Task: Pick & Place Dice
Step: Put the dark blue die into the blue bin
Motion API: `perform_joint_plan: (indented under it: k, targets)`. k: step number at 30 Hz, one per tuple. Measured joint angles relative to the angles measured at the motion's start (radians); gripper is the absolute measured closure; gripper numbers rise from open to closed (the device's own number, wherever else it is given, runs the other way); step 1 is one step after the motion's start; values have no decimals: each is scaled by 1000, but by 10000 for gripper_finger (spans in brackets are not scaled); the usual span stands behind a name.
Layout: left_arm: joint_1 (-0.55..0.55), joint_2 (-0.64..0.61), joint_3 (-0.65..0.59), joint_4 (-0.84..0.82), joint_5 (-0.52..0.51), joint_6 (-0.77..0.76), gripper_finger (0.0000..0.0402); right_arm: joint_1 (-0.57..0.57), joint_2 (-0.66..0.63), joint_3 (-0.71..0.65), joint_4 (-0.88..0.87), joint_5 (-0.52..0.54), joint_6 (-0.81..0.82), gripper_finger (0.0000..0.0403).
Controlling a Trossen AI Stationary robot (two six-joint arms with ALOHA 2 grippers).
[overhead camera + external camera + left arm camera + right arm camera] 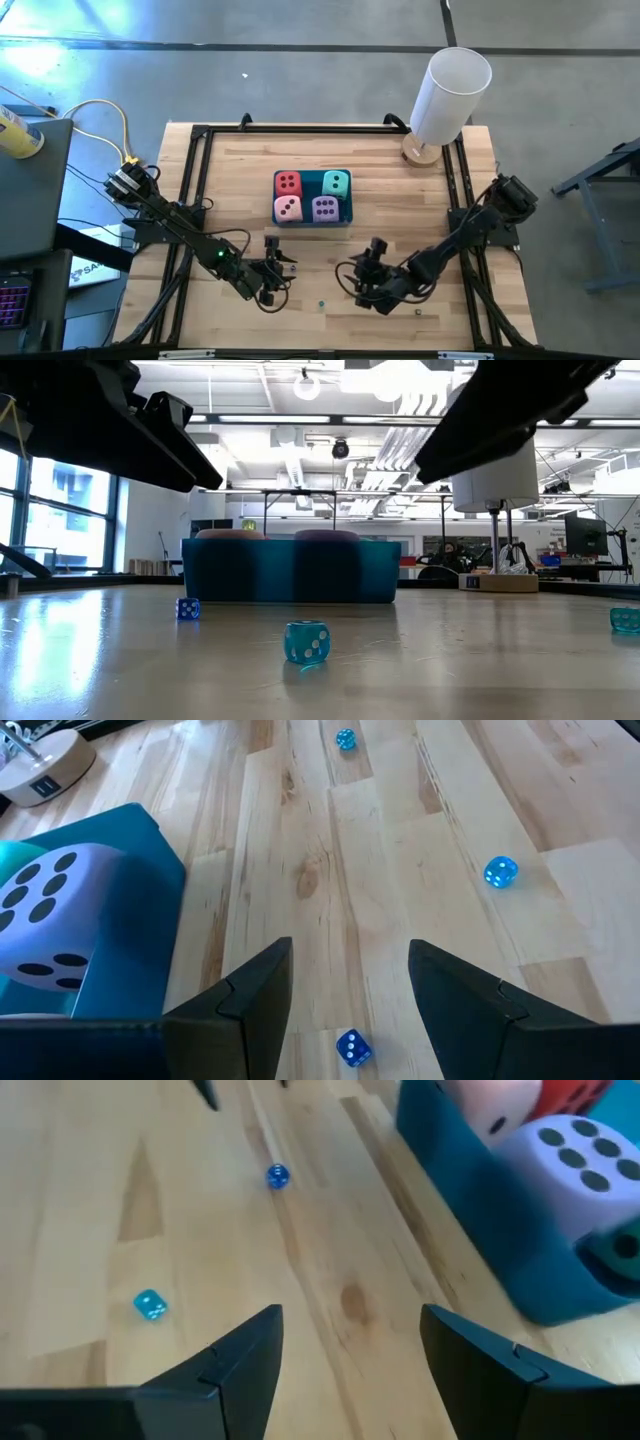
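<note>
Four soft dice sit in the blue tray (312, 221) at mid-table: red (288, 182), teal (337, 183), pink (288, 208), purple (324, 208). My left gripper (272, 270) hovers open near the tray's near-left corner. In its wrist view (350, 955) the purple die (45, 930) fills the tray corner (140, 920). My right gripper (371, 272) hovers open toward the tray's near-right side. Its wrist view (350, 1315) shows the tray wall (480, 1210) with the purple die (580, 1155) and pink die (490, 1105) inside. Both grippers hold nothing.
Tiny blue dice lie on the wood between the grippers and the near edge (321, 303) (418, 311) (306, 642) (187, 609) (351, 1048) (149, 1305). A white cylinder on a wooden base (450, 95) stands at the far right corner. A black frame (190, 200) borders the table.
</note>
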State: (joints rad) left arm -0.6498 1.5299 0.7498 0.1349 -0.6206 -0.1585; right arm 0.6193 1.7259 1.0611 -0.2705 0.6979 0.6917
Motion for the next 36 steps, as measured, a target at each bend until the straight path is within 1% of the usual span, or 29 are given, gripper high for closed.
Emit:
perform_joint_plan:
  k: [4,7,12,14,18,20,21,27,36]
  targets:
    - [0,0,0,0,-3,-2,211,-22,0,0,4,11,11,174]
    - [0,0,0,0,-3,-4,211,-43,0,0,60,37,-20,174]
    - [0,0,0,0,-2,-5,211,-71,0,0,212,34,-151,174]
    - [0,0,0,0,-2,-6,211,-74,0,0,258,-5,-191,174]
    - [0,0,0,-2,-2,-7,211,-76,0,0,304,-148,-220,174]
    - [0,0,0,-3,-2,-7,211,-76,24,1,342,-213,-245,174]
    - [0,0,0,-3,-2,-7,211,-75,39,1,359,-229,-274,174]
    - [0,0,0,-3,-1,-19,211,-70,131,0,450,-259,-437,174]
    - [0,0,0,-4,0,-22,211,-86,147,0,497,-278,-453,174]
